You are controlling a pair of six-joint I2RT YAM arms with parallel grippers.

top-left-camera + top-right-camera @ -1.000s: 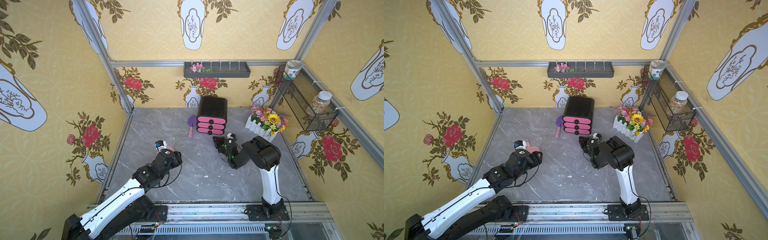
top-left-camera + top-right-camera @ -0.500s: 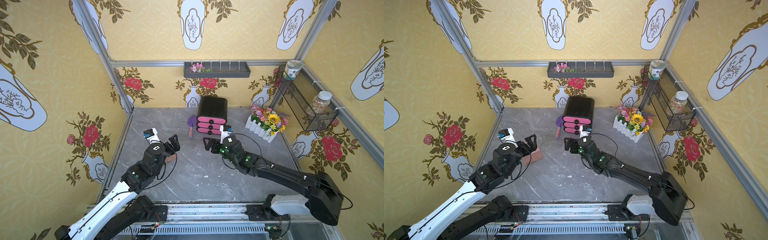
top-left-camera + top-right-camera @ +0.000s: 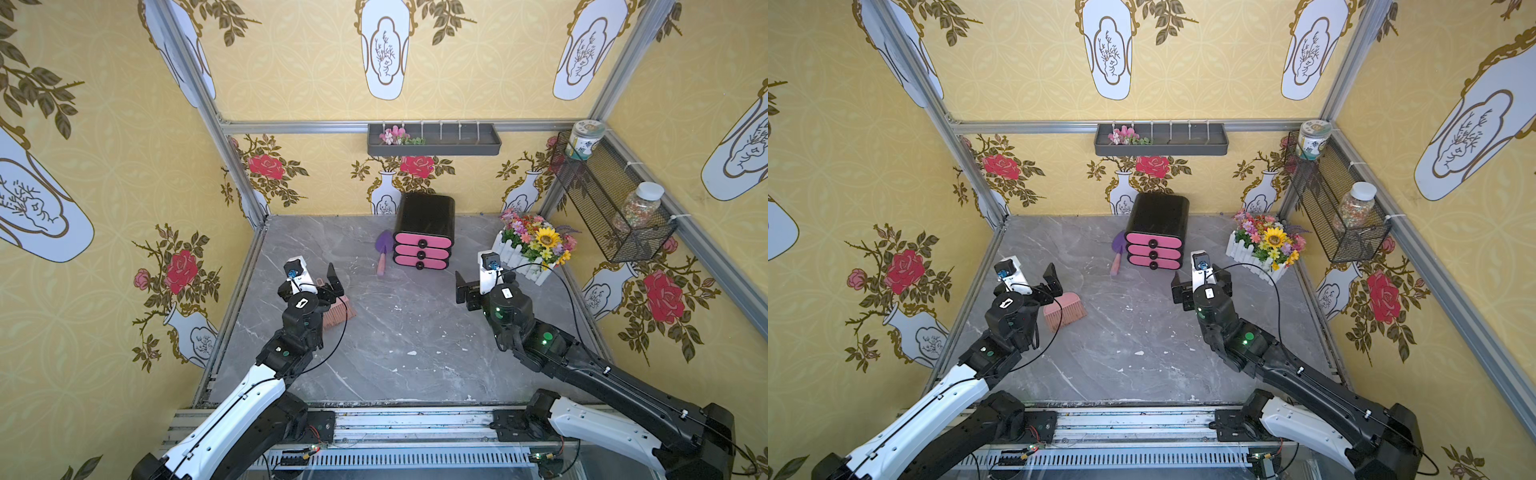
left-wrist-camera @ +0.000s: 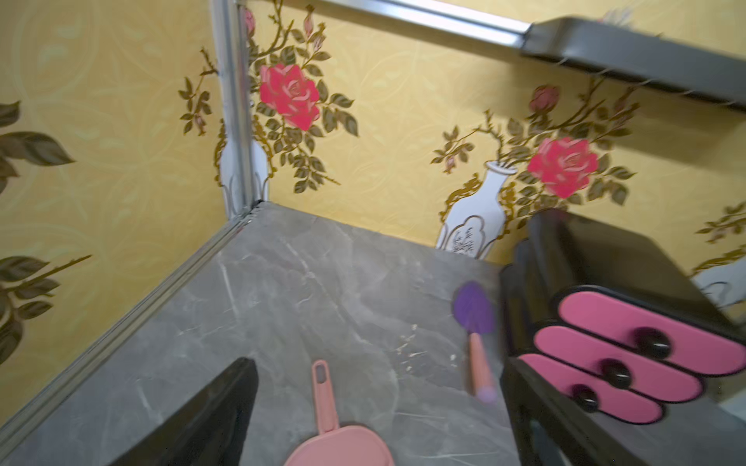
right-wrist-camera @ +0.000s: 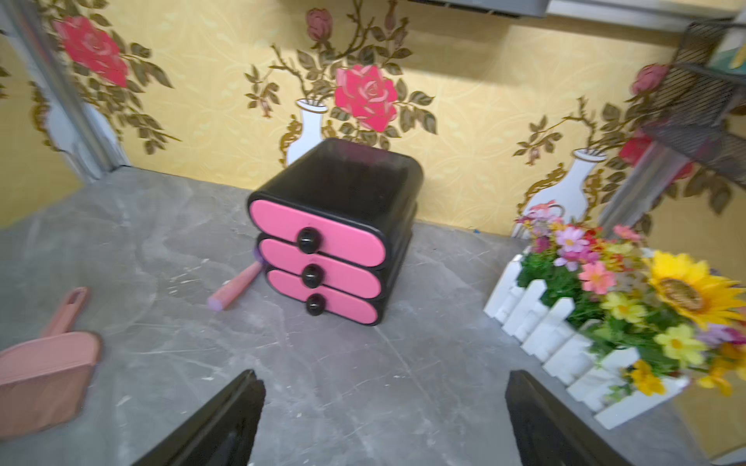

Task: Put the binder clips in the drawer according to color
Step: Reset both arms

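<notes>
Standing shut at the upper middle in both top views, the drawer [image 3: 422, 249] sits at an angle to the right gripper [image 3: 1201, 286], which looks nearer to it than the left gripper [image 3: 1034, 286]. Both gape wide, empty. No binder clips show anywhere.

No legible word, brand or number was found anywhere. The left-arm sticker [image 3: 303, 303], white, carried a dark mark too small to read. The right-arm sticker [image 3: 506, 292] was the same. The jar [image 3: 585, 139] on the wire shelf [image 3: 602, 199] bore a printed label, which was unreadable. The wallpaper vase [image 4: 470, 238] showed dark character-like strokes, which were blurred and not decipherable.
</notes>
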